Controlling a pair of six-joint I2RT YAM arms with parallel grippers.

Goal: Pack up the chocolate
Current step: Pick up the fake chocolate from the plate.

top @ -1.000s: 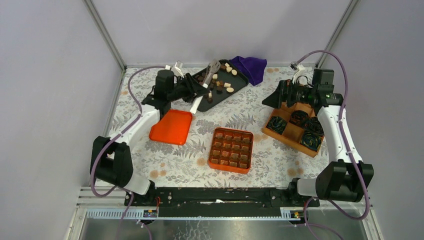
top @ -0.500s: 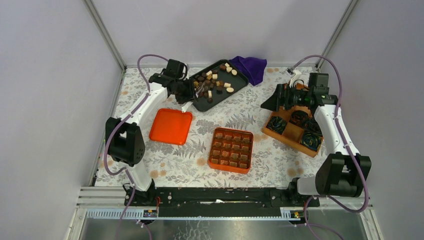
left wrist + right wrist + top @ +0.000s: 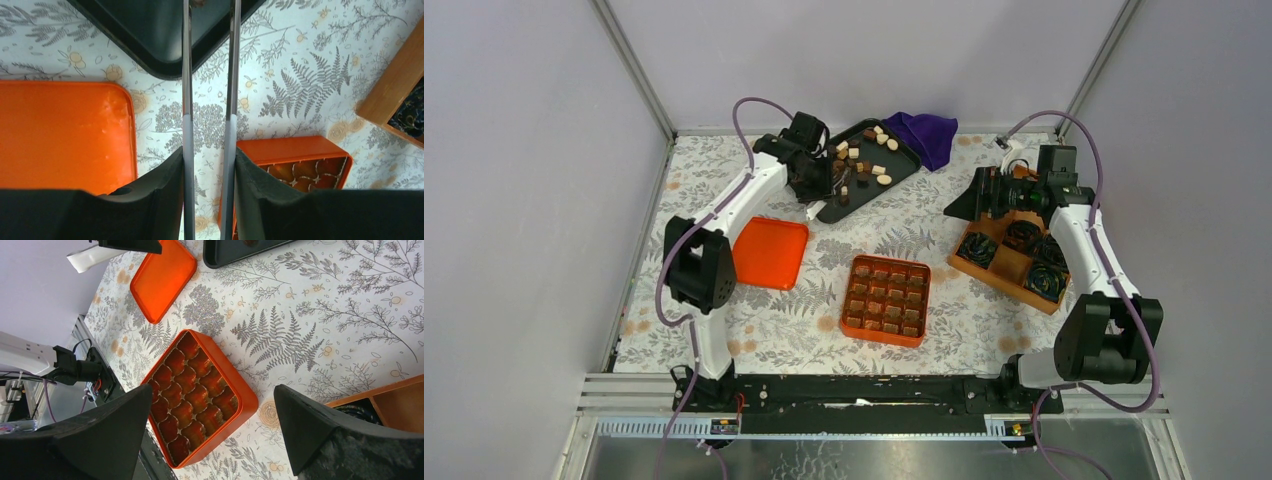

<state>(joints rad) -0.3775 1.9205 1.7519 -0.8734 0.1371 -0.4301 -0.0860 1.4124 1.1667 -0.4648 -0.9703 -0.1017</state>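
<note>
The left gripper (image 3: 208,162) pinches metal tongs (image 3: 186,75) that reach over the left end of the black tray (image 3: 145,30) at the far centre, where the chocolate (image 3: 877,170) lies scattered. It is best to straddle one loose piece and squeeze gently. The right gripper (image 3: 212,392) hangs spread wide.

In the left wrist view the tongs (image 3: 186,75) run off the edge at 12 o'clock, tips unseen, and the black tray (image 3: 140,30) is cropped there. From above, the chocolate (image 3: 884,180) is clear enough to sort by shape.
</note>
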